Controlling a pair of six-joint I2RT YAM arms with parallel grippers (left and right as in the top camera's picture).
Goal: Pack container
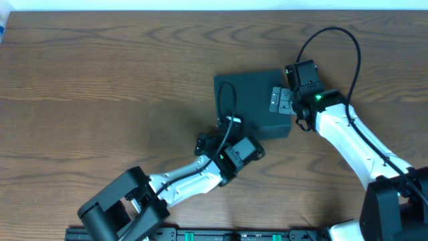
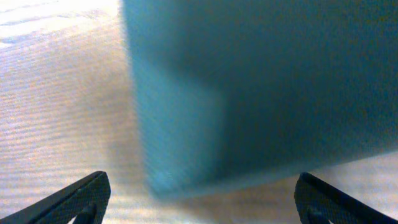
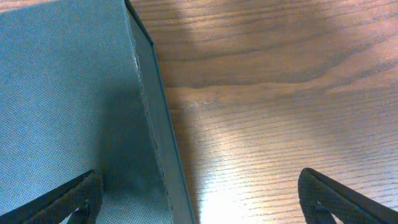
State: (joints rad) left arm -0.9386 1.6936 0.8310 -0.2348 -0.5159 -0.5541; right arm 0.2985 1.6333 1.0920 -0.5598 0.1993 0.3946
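The container is a dark teal-green square box lying shut on the wooden table. My left gripper is at its near left corner. In the left wrist view the container is blurred and fills the upper right, and the left jaws are wide open and empty just short of its corner. My right gripper is over the box's right edge. In the right wrist view the right jaws are wide open and straddle the container's edge, one finger over the lid and one over the table.
The wooden table spreads around the box. A black cable from the left arm loops over the lid. The right arm's white links run to the lower right. A rail lies along the front edge.
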